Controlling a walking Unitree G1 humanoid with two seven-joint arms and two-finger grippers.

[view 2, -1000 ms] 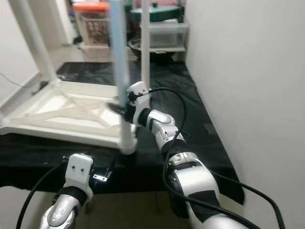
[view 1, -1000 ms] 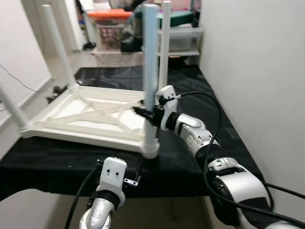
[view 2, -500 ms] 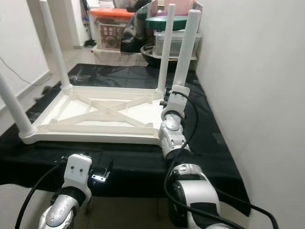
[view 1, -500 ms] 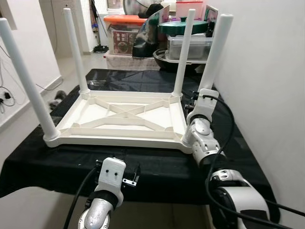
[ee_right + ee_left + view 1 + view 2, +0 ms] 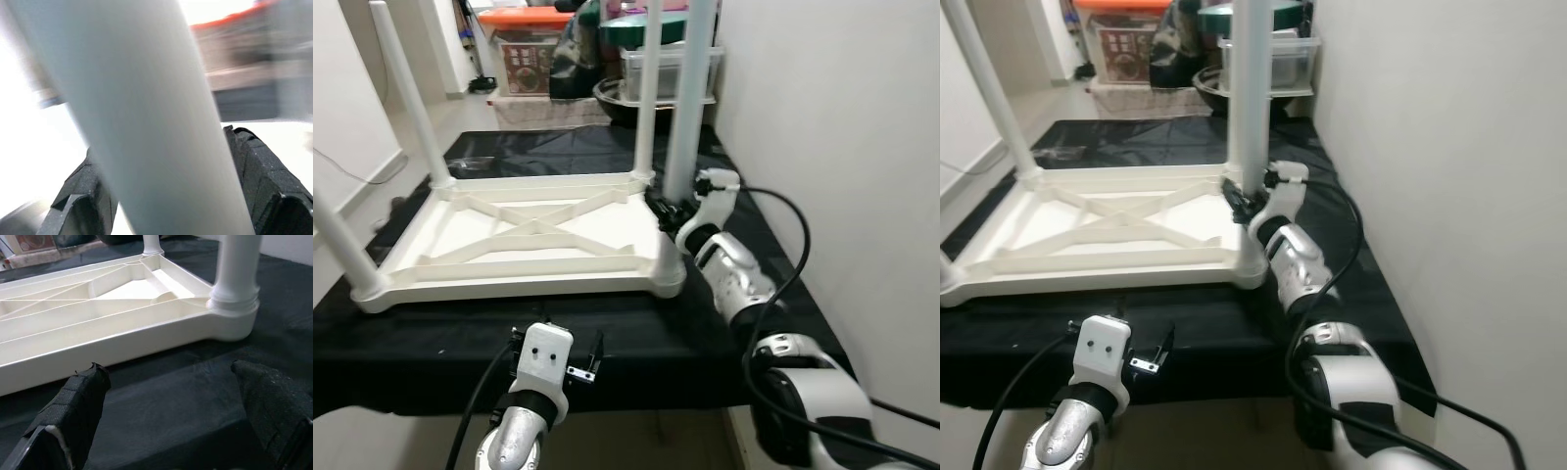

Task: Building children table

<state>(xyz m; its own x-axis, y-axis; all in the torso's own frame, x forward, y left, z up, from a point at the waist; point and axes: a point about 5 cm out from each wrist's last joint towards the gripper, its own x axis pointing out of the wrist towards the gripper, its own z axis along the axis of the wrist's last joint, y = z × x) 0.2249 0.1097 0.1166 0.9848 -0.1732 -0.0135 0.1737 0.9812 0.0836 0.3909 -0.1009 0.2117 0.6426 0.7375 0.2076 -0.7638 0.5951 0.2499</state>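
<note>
Four white legs stand up from the children's table [image 5: 524,235], which lies upside down on a black-covered work surface [image 5: 636,338] in front of me, its ribbed underside facing up with crossed braces running corner to corner. My right gripper [image 5: 668,210] is at the near right corner, and its two black fingers [image 5: 257,171] sit on either side of the near right leg [image 5: 683,108], clenched around it partway up, well above the collar where the leg meets the frame; in the right wrist view the pale leg runs straight between the finger pads. The right arm reaches in from the near right, its black cable looping over the cloth beside the wall [image 5: 832,147]. My left gripper [image 5: 556,357] hovers low at the near edge of the work surface, close to the middle of the table's near rail but apart from it, touching nothing; its fingers [image 5: 78,406] are spread wide and released, with bare black cloth between them and the near right corner socket [image 5: 234,308] beyond. The far left leg [image 5: 406,93] and the far right leg [image 5: 648,93] stand upright at the back corners, and the near left leg [image 5: 337,245] leans out towards the left edge of my view. Behind the work surface I see storage boxes, one with an orange lid [image 5: 517,18], and a dark bowl [image 5: 631,98].
</note>
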